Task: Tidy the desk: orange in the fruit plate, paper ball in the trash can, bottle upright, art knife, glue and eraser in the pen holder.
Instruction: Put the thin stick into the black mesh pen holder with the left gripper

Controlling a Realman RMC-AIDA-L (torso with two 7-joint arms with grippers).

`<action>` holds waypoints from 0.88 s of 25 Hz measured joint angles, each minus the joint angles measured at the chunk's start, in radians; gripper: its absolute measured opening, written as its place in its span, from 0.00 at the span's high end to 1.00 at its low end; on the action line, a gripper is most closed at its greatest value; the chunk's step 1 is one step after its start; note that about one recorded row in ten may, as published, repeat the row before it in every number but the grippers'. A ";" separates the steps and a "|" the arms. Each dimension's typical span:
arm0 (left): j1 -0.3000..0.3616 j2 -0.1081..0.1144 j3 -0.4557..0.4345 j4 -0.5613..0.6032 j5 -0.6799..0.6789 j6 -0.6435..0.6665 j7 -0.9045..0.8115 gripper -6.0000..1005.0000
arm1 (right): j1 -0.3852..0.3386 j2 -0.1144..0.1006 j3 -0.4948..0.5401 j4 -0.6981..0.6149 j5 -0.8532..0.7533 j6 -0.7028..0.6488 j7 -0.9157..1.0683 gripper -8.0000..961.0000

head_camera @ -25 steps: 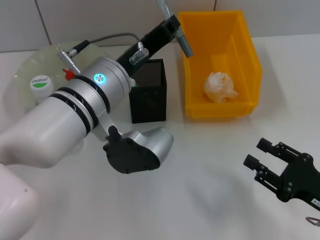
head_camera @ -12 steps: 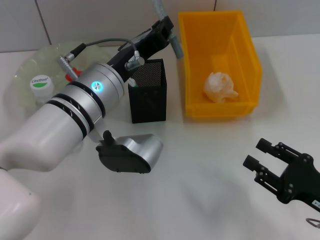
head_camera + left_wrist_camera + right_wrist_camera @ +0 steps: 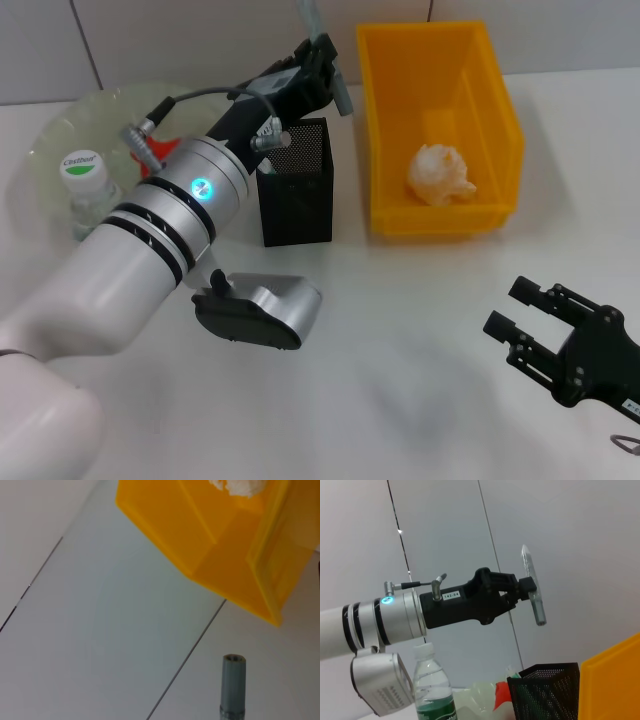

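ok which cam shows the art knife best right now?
Right wrist view: the whole art knife shows side-on, clamped in the left gripper above the pen holder. Head view shows it partly, cut off at the picture's edge. Left wrist view shows only one end.

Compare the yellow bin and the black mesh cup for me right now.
The yellow bin is broad, solid-walled plastic; the black mesh cup is narrow, see-through wire. The bin already holds the paper ball; the cup sits just under the grey knife, gripped in the left gripper above it. Both stand upright, open-topped, side by side.
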 joint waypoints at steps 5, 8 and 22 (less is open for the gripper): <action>-0.016 0.000 0.025 -0.034 -0.085 -0.023 0.102 0.85 | 0.003 0.000 0.000 -0.002 -0.003 0.000 0.000 0.37; -0.034 0.000 0.054 -0.063 -0.197 -0.056 0.232 0.85 | 0.003 -0.001 0.000 -0.003 -0.004 0.000 0.000 0.37; -0.089 0.000 0.119 -0.157 -0.415 -0.142 0.448 0.84 | 0.010 -0.001 0.000 -0.002 -0.012 0.002 0.001 0.37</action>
